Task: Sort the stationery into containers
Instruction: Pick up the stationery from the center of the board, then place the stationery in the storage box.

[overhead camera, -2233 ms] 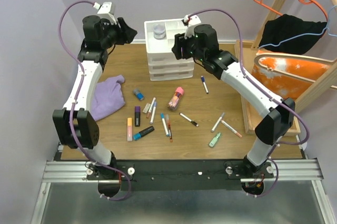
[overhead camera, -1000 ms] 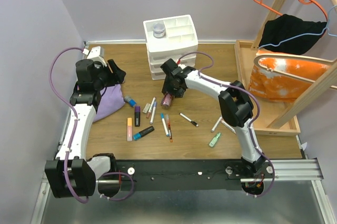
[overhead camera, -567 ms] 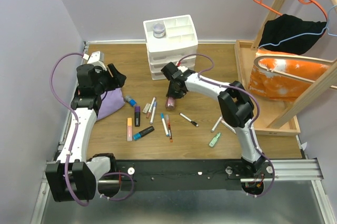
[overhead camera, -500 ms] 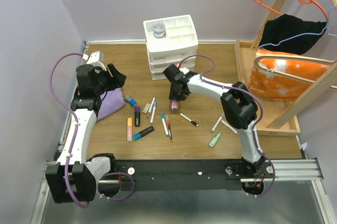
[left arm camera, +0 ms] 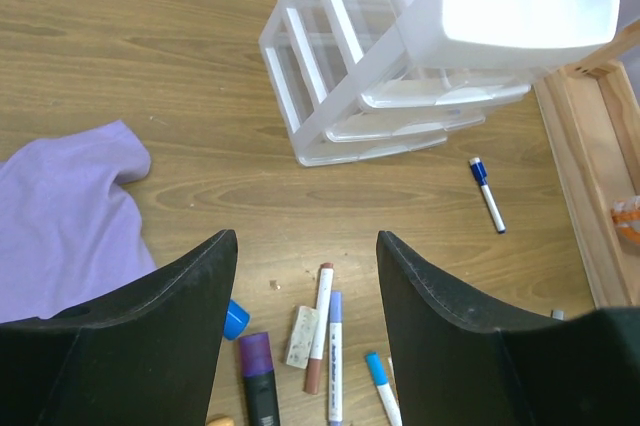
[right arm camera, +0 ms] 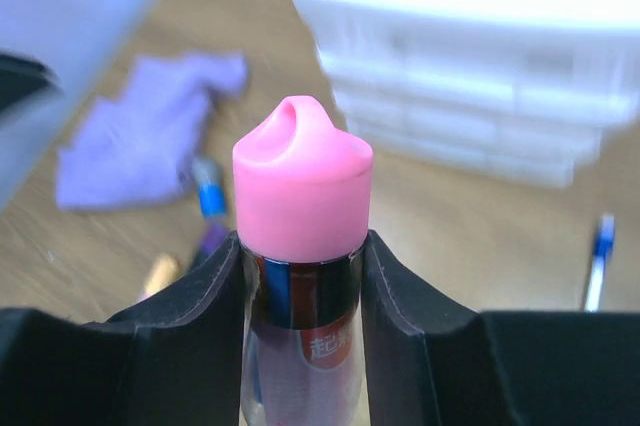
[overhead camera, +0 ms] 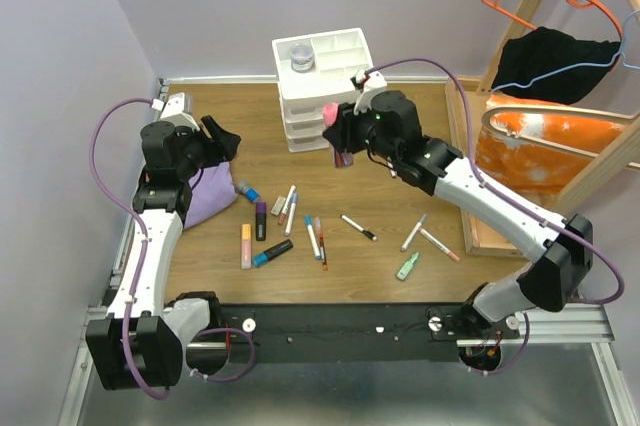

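While aloft nr organiser (overhead camera: 312,118), pink-cap bottle (right arm camera: 301,201) betw. R fingers (right arm camera: 195,321).

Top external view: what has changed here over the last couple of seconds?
The right gripper dropped onto the pink-capped bottle lying among the pens, closed on it and lifted it toward the white organiser. The left gripper came down to hover open near the purple cloth. The pens and organiser stayed put.

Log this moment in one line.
right pincer: shut on pink-capped clear bottle, beside white plastic drawer organiser | left pincer: open, empty | pens: scattered on wooden table
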### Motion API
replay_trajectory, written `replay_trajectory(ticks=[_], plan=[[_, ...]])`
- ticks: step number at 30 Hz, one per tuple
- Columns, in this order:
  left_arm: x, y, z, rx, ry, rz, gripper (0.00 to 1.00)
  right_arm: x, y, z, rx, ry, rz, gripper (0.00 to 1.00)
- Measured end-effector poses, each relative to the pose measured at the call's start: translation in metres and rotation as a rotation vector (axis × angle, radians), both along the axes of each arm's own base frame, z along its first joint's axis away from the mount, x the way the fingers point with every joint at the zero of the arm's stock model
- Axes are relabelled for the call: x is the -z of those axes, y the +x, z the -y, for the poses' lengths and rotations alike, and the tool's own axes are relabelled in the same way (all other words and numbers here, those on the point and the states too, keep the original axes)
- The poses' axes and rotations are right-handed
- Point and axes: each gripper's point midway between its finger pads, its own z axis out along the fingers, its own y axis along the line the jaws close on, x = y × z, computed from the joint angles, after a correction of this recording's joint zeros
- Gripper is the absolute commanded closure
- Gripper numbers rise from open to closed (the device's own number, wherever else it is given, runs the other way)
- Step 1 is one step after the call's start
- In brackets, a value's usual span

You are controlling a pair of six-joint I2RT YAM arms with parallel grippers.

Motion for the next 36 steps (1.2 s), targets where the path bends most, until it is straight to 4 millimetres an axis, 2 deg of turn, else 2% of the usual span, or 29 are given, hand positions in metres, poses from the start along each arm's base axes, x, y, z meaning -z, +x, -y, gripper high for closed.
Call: replay_trajectory(ticks=[1, 2, 4, 8, 11, 14, 18, 29, 33, 36], plan=[[0.000, 0.001, 0.000, 0.001, -0.002, 0.001, 0.33, -0.013, 0.002, -0.004, -0.019, 0.023, 0.051, 0.99], [0.001, 0.003, 0.001, 0.004, -0.008, 0.000, 0.33, -0.034, 0.009, -0.010, -0.043, 0.062, 0.145, 0.99], [0.004, 0.006, 0.002, 0.010, -0.012, -0.007, 0.33, -0.056, 0.020, -0.020, -0.065, 0.098, 0.261, 1.00], [0.011, 0.011, 0.003, 0.021, -0.014, -0.023, 0.33, -0.084, 0.054, -0.044, -0.072, 0.135, 0.505, 0.99], [0.015, 0.013, 0.003, 0.026, -0.007, -0.032, 0.33, -0.086, 0.079, -0.057, -0.038, 0.140, 0.638, 0.99], [0.018, 0.015, 0.003, 0.031, 0.003, -0.037, 0.33, -0.079, 0.105, -0.070, 0.002, 0.135, 0.762, 0.99], [0.021, 0.016, 0.002, 0.034, 0.012, -0.045, 0.32, -0.070, 0.123, -0.078, 0.037, 0.122, 0.848, 0.99], [0.033, 0.024, 0.002, 0.041, 0.017, -0.081, 0.32, -0.108, 0.140, -0.075, 0.164, 0.221, 0.984, 0.99], [0.038, 0.028, 0.002, 0.042, 0.015, -0.096, 0.32, -0.104, 0.148, -0.079, 0.182, 0.229, 0.986, 0.99], [0.035, 0.030, 0.002, 0.043, 0.015, -0.091, 0.32, -0.091, 0.161, -0.083, 0.199, 0.217, 0.974, 0.99]])
